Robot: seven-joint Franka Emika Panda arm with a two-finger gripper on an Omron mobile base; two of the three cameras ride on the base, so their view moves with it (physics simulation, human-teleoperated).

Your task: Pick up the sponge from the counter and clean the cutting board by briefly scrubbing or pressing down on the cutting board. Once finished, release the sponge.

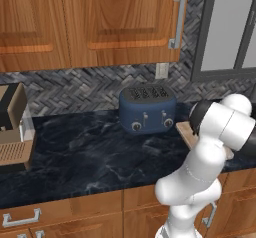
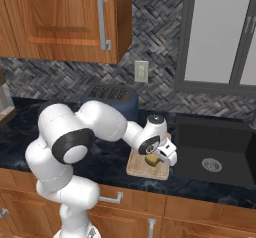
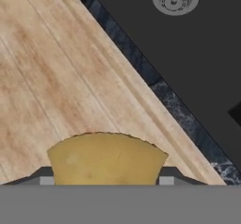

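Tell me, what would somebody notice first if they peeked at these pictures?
Probably the big white robot arm bending over the dark counter, its gripper down over the yellow sponge on the tan cutting board. Then the blue toaster by the wall behind the board, and the black sink just right of the board.

The arm covers most of the cutting board (image 1: 186, 131); the sponge (image 3: 107, 158) sits between the end effector's fingertips.
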